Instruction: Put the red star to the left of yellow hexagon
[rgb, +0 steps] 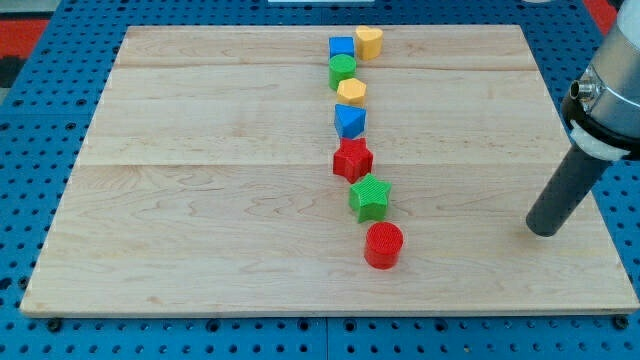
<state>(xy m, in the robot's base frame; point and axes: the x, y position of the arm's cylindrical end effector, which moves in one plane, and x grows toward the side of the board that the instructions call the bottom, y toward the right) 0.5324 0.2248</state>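
Approaching the red star (352, 158), nothing pushed yet.

Resting tip (543, 232) at the view's right, well apart from the blocks; no gripper fitted, so nothing to spread or pinch. Red star sitting in the middle column, touching the blue block (349, 121) above and near the green star (369, 197) below; yellow hexagon (351, 91) two places up. Probably needing next: coming in from the right, nudging the star leftward out of line, then upward beside the hexagon, sparing the blue block.

Pale wooden surface (200, 200): smooth, matt, visible grain. Red plastic star block (352, 159) and green plastic star block (369, 197): ridged tops. Dark rod (565, 195): matt.
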